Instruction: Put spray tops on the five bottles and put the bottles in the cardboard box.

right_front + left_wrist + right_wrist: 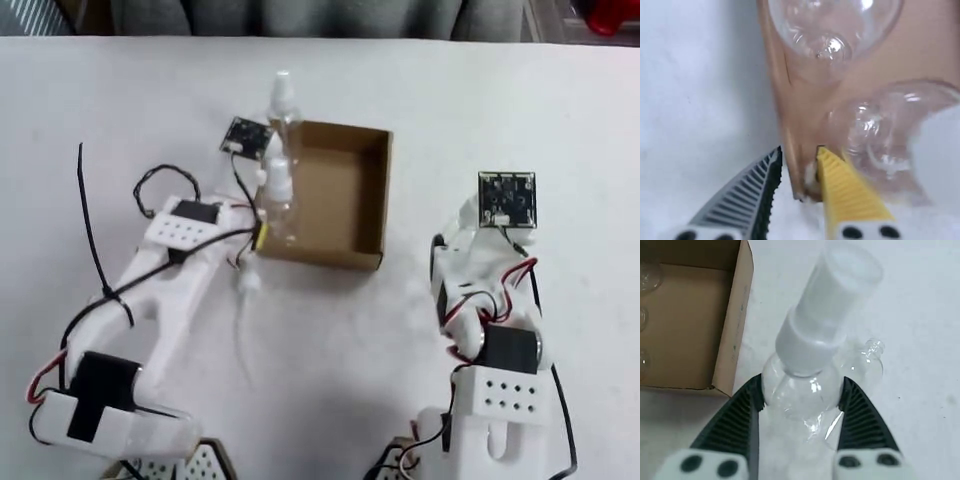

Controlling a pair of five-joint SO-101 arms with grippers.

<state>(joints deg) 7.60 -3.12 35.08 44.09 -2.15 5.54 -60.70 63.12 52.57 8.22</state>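
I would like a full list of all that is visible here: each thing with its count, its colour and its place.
cardboard box: one, brown, open, middle of the table.
bottles in the box: three, clear with white spray tops, upright along the box's left wall.
held bottle: one, clear with a whitish top, in the right gripper.
bare bottle: one, clear, no top, lying on the table behind the held bottle.
loose spray top: one, white with a thin tube, on the table by the box's front left corner.
table: one, white.
left gripper: one, grey and yellow, closed across the box's left wall.
right gripper: one, black, closed on the held bottle.
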